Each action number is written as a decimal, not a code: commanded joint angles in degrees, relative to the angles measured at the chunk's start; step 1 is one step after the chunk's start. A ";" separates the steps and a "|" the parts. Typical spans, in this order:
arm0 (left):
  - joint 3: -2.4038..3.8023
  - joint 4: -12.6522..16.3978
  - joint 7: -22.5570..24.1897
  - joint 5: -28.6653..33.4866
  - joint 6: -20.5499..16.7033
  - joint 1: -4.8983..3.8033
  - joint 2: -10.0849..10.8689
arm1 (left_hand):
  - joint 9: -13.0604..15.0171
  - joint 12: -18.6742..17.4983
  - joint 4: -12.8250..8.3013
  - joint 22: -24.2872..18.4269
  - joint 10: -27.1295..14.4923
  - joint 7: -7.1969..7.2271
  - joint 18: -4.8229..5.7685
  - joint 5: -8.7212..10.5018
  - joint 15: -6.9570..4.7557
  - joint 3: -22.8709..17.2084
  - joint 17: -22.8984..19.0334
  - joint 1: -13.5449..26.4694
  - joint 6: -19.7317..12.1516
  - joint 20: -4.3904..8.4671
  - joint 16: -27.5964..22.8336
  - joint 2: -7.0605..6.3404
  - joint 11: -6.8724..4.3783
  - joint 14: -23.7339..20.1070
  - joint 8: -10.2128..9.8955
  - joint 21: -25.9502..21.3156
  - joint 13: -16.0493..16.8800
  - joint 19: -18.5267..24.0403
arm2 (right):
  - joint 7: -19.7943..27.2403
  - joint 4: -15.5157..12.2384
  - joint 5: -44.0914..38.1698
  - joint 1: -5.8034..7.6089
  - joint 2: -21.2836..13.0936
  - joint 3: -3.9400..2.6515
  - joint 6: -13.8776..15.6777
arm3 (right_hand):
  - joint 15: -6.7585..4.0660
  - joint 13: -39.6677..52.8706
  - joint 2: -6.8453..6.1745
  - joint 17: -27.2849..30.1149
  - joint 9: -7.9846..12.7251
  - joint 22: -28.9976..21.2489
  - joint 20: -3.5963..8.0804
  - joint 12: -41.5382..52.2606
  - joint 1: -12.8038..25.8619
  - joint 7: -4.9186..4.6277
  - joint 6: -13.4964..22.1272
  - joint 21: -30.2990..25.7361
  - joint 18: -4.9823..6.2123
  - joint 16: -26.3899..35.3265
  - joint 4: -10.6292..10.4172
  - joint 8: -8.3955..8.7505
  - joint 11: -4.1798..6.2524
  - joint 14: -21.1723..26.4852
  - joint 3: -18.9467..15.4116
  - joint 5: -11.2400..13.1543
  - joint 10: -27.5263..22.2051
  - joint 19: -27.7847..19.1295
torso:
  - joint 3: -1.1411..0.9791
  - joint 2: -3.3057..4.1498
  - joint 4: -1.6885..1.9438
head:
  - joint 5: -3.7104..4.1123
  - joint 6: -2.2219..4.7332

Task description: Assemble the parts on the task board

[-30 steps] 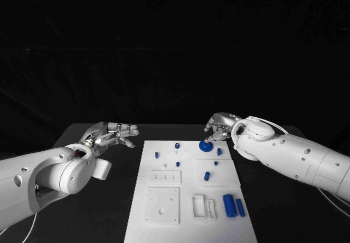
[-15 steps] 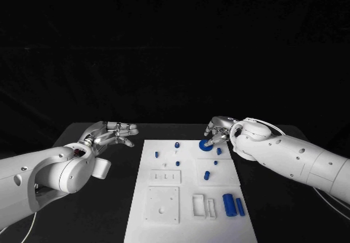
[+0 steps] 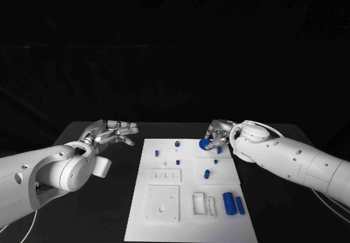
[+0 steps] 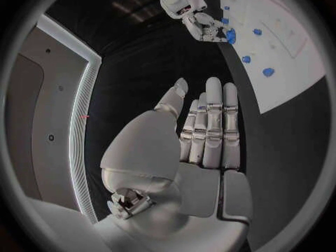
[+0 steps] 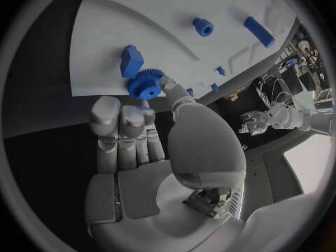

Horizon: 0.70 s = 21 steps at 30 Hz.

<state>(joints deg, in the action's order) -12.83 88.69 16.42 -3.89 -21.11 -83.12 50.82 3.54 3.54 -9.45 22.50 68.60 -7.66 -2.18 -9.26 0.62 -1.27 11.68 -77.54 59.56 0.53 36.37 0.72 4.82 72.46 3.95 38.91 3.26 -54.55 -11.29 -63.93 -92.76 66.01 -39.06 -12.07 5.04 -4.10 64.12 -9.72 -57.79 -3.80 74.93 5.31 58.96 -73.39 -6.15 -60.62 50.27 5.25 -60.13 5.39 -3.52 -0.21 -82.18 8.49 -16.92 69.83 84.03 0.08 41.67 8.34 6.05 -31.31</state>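
The right hand (image 3: 218, 132) reaches around the round blue toothed gear (image 5: 145, 84) at the white task board's (image 3: 164, 223) far right edge; the left hand (image 4: 203, 134), released and flat, lies well apart.

Dim scene, fisheye-bent wrist views

gear (image 3: 206, 144): near side hidden behind the right hand (image 3: 219, 132)
task board (image 3: 191, 190): near edge cut off below the gear
small pegs beside gear: shapes too small to tell
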 commanded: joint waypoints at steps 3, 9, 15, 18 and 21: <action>0.05 0.03 0.51 -0.31 0.91 -0.08 -0.13 | 0.09 -0.17 -0.03 -0.05 -0.01 -0.02 -0.83 0.17 -0.15 0.38 -0.07 0.20 -0.24 -0.01 -0.02 0.41 0.16 -0.40 -0.26 0.18 0.09 0.24 | 0.75 0.57 -0.36 -0.31 0.26 0.09 -1.20 | 0.12 0.03 0.08 -0.31 0.06 6.06 -0.21 0.27 -0.21 0.14 0.08 0.28 0.17 0.19 0.25 -0.06 0.12 -0.44 1.10 -0.36 0.35 2.55 | 0.11 -0.05 -0.04 | -0.01 -0.15; 0.05 0.07 0.50 -0.32 0.90 -0.08 -0.06 | 0.09 -0.17 -0.03 -0.05 -0.01 -0.02 -0.83 0.17 -0.15 0.38 -0.07 0.20 -0.24 -0.01 -0.02 0.41 0.16 -0.40 -0.26 0.18 0.09 0.24 | 1.00 1.37 -0.40 -0.62 0.78 0.20 -1.13 | 0.09 0.09 0.29 -0.47 0.05 6.05 -0.20 0.31 -0.04 0.17 -0.08 0.31 0.18 0.19 0.28 -0.07 0.17 -0.49 1.48 -0.37 0.42 2.55 | 0.10 -0.01 -0.01 | -0.11 -0.21; 0.05 0.10 0.46 -0.32 0.87 -0.08 -0.01 | 0.09 -0.17 -0.03 -0.05 -0.01 -0.02 -0.83 0.17 -0.15 0.38 -0.07 0.20 -0.24 -0.01 -0.02 0.41 0.16 -0.40 -0.26 0.18 0.09 0.24 | 1.17 1.72 -0.34 -0.87 1.18 0.29 -1.28 | -0.03 0.25 0.47 -0.64 0.06 6.08 -0.08 0.45 0.46 0.37 -0.82 0.52 0.01 0.28 0.28 -0.06 0.31 -0.54 2.48 -0.47 0.57 2.55 | 0.13 -0.04 0.09 | -0.20 -0.29; 0.05 0.13 0.44 -0.35 0.84 -0.08 0.04 | 0.09 -0.17 -0.03 -0.05 -0.01 -0.02 -0.83 0.17 -0.15 0.38 -0.07 0.20 -0.24 -0.01 -0.02 0.41 0.16 -0.40 -0.26 0.18 0.09 0.24 | 1.19 1.91 -0.33 -0.90 1.21 0.31 -1.43 | -0.07 0.32 0.52 -0.78 0.08 6.11 0.01 0.47 0.71 0.44 -1.25 0.69 -0.12 0.32 0.58 -0.04 0.43 -0.55 3.74 -0.38 0.63 2.53 | 0.16 -0.01 0.04 | -0.20 -0.35; 0.05 0.15 0.42 -0.38 0.82 -0.09 0.08 | 0.09 -0.17 -0.03 -0.05 -0.01 -0.02 -0.83 0.17 -0.15 0.38 -0.07 0.20 -0.24 -0.01 -0.02 0.41 0.16 -0.40 -0.26 0.18 0.09 0.24 | 1.20 2.17 -0.33 -0.93 1.21 0.33 -1.39 | -0.12 0.48 0.53 -0.93 0.08 6.12 0.06 0.60 1.14 0.47 -1.51 0.78 -0.15 0.35 0.94 -0.03 0.49 -0.57 4.95 -0.35 0.73 2.48 | 0.13 0.01 -0.02 | -0.22 -0.31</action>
<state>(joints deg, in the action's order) -12.83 88.70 16.39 -4.00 -21.02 -83.12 50.93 3.54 3.54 -9.45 22.51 68.60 -7.66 -2.18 -9.26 0.62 -1.27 11.69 -77.54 59.56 0.53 36.37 0.72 4.83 72.46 3.95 38.91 3.26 -54.55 -10.31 -62.10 -92.70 65.55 -37.89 -12.05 5.20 -4.28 64.55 -9.13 -58.68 -3.62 74.92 5.31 59.23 -72.77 -5.73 -61.67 50.91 5.23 -60.13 6.26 -3.32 0.11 -82.37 13.16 -17.13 70.15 84.03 0.20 41.63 8.36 5.83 -31.62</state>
